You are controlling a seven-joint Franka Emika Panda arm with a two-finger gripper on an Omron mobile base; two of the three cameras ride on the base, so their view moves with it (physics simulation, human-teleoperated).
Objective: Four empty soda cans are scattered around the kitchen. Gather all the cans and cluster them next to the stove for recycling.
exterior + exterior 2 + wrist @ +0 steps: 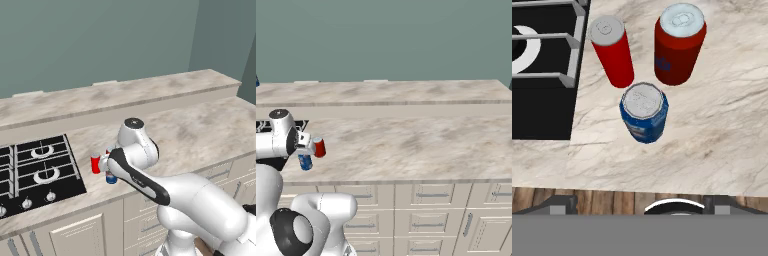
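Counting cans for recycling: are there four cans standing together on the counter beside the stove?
No, the hand view shows three: two red cans and one blue can on the counter by the stove.

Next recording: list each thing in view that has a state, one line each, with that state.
Slim red can: upright on the counter beside the stove.
Wide red can: upright, right of the slim one.
Blue can: upright, in front of both, not held.
Stove: no flame visible.
Gripper: open, above the cans.
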